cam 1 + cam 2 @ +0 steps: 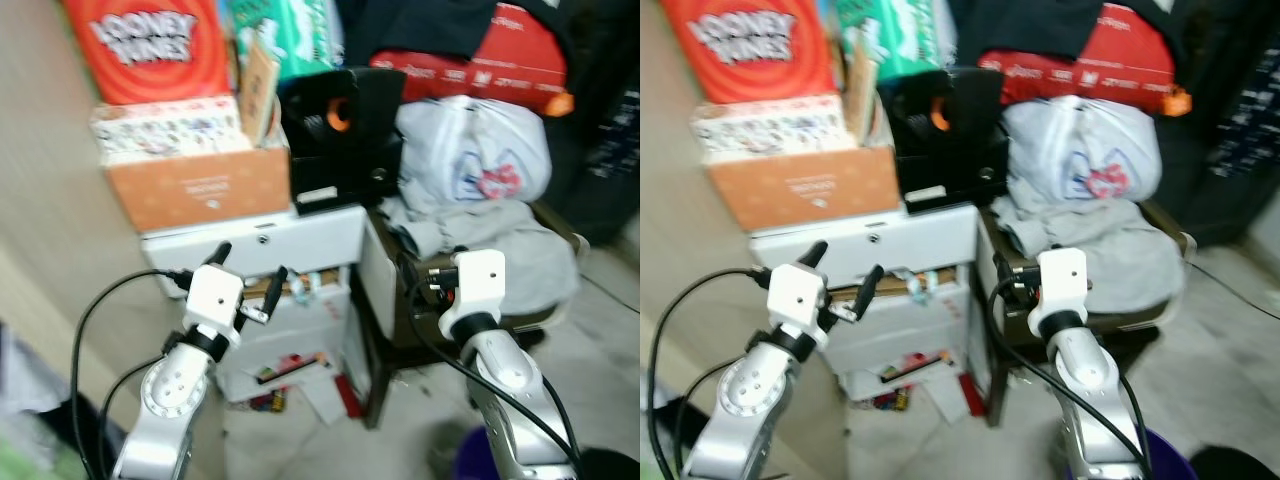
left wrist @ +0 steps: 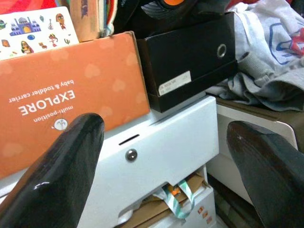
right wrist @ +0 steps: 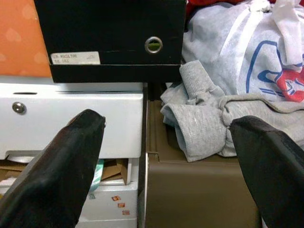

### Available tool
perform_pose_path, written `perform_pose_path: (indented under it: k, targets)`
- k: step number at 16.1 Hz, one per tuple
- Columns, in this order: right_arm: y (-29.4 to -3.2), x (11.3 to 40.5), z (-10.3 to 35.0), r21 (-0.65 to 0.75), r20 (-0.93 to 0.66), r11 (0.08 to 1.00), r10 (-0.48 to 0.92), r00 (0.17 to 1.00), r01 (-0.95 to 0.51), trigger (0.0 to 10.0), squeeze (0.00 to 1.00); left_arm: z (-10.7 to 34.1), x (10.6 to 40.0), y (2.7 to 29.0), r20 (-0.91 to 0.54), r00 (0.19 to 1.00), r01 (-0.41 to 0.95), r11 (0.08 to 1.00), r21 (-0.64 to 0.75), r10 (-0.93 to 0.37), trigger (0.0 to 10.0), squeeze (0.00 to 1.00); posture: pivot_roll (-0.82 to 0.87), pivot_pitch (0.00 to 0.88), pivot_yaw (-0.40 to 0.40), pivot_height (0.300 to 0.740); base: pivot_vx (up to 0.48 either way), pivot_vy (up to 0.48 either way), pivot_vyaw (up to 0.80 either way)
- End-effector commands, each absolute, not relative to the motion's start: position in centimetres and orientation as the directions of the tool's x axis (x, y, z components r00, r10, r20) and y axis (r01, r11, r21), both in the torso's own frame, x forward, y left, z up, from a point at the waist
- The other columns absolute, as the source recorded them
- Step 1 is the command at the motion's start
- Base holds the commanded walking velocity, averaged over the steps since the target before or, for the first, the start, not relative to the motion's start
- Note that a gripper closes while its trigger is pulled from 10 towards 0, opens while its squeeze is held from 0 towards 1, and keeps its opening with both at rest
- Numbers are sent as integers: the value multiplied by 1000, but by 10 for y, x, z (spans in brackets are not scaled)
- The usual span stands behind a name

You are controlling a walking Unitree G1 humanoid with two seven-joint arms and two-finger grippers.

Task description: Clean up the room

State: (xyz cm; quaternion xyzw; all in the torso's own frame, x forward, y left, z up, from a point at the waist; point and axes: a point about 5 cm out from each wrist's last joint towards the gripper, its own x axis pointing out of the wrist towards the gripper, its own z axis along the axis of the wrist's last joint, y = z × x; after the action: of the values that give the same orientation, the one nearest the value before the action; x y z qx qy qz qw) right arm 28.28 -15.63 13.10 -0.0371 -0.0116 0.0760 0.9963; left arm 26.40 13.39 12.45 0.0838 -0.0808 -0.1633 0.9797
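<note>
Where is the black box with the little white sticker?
The black box sits on top of the white drawer unit, between the orange box on the robot's left and the grey sweatshirt.

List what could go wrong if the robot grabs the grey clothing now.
1. The grey sweatshirt lies under the white plastic bag; pulling it would likely drag the bag off the brown case.
2. The black shoebox leans on the stack beside the open right gripper; a bump might tip it.
3. Papers on the floor near the white drawer unit could cause a slip.
</note>
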Motion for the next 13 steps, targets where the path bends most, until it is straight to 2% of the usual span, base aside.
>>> perform_pose_path:
  k: [1, 3, 13]
  targets:
    - [-157, 284, 133, -75, 22, 987, 141, 990, -139, 10000, 0, 126, 265, 135, 130, 934, 305, 932, 197, -333, 10000, 0, -109, 0, 11, 740, 0, 0, 0]
    - [-156, 285, 133, -74, 23, 988, 140, 990, -138, 10000, 0, 125, 264, 136, 126, 934, 305, 931, 199, -333, 10000, 0, -108, 0, 13, 740, 0, -127, 0]
    - [-154, 286, 133, -69, 26, 989, 129, 991, -127, 10000, 0, 125, 266, 139, 119, 931, 316, 927, 203, -344, 10000, 0, -109, 0, 26, 740, 0, -328, 0]
